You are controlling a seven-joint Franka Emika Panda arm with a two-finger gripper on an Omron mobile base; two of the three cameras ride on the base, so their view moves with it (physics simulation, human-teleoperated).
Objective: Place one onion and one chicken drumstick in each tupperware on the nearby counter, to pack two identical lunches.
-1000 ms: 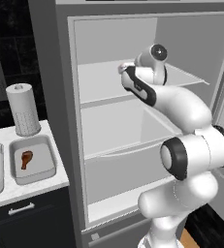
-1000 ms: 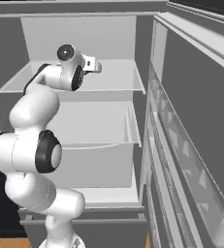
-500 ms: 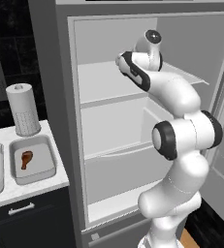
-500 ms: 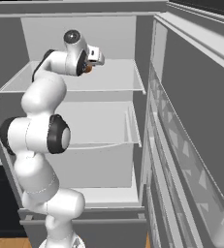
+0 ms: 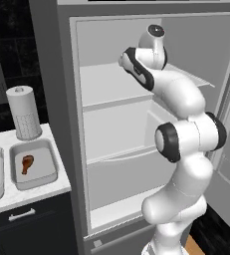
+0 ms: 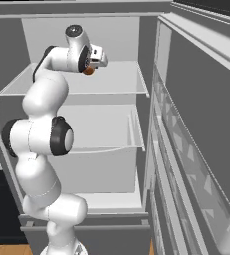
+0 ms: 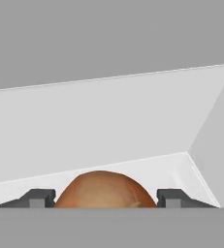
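Onion [image 7: 104,190] now between narrowed jaws, arm higher at fridge shelf [image 6: 116,82]

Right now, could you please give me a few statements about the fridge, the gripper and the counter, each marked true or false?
1. An onion sits between the gripper fingers. True.
2. The gripper is down at the lowest fridge shelf. False: it is at the top shelf.
3. A chicken drumstick lies in the tupperware on the counter. True.
4. The fridge door is shut. False: the fridge stands open.
5. A paper towel roll stands upright on the counter. True.
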